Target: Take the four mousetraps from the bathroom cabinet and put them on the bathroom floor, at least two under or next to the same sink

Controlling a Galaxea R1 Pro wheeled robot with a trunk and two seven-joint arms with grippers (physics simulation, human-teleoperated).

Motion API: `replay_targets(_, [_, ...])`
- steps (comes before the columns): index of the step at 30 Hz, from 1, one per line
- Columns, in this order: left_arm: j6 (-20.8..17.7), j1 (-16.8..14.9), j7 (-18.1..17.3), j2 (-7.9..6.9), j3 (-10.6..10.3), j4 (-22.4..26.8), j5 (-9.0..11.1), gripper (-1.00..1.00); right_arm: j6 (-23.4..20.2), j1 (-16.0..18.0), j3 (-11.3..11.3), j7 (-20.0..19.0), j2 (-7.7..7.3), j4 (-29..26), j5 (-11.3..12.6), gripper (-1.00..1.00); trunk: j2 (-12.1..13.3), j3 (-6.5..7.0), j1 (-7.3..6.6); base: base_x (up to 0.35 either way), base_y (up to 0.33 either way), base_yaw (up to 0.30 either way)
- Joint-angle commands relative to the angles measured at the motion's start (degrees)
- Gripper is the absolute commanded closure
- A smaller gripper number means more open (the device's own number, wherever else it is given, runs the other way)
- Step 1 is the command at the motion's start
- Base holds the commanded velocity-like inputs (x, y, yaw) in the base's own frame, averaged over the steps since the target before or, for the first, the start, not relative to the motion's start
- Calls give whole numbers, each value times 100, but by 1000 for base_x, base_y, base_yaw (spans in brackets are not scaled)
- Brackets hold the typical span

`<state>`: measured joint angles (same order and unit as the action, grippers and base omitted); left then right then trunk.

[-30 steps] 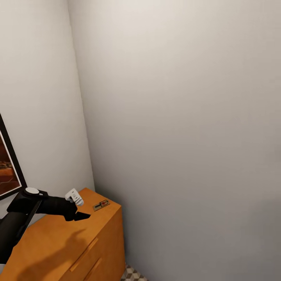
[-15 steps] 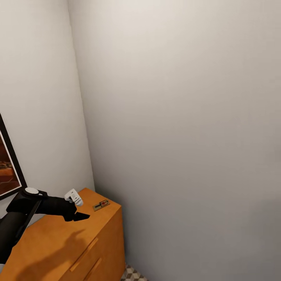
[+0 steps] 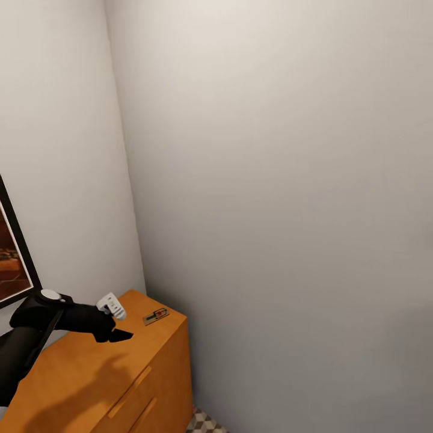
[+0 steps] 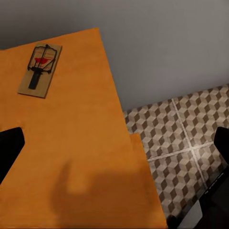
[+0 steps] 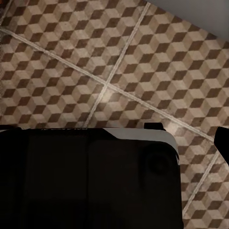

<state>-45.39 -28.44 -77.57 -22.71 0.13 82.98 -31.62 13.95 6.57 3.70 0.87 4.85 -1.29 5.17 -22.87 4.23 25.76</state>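
One mousetrap [image 3: 156, 315] lies flat on the top of the cabinet [image 3: 78, 385], close to the far corner by the wall [image 3: 270, 210]; brown board, dark metal parts, small red mark. In the left wrist view the same mousetrap [image 4: 40, 69] sits apart from both dark fingertips [image 4: 9, 150], which stand at opposite edges of the picture with bare cabinet top [image 4: 71, 157] between them.

Left gripper [image 3: 120, 334]: hovers over the cabinet top, short of the mousetrap, jaws spread wide, holding nothing.

Right gripper: two dark fingertips [image 5: 152, 126] show at the edge of the right wrist view, well apart, nothing between them, above the bathroom floor [image 5: 109, 62].

Bathroom floor [image 4: 176, 143]: cube-patterned tiles with pale grout lines, beside the cabinet's end.

Framed picture [image 3: 12, 258]: dark frame, on the wall left of the cabinet.
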Motion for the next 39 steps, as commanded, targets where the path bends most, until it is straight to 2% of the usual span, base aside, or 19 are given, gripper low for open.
replay_targets(1, [-60,-3,-54,8,-3,3,-111,-100,20,2,41,9,10,6,54,-100,-5,-3,2,0,0,0])
replay_targets(5, [-53,-3,-56,59,-24,-13,-301,-100,20,2,42,9,32,6,54,-100,-5,-3,2,0,0,0])
replay_targets(8, [-51,-3,-56,75,-31,-54,-347,-100,20,2,43,10,35,6,54,-100,-5,-3,2,0,0,0])
replay_targets(39, [-49,-3,-55,177,-56,-242,-385,-100,20,2,43,10,37,6,54,-100,-5,-3,2,84,0,0])
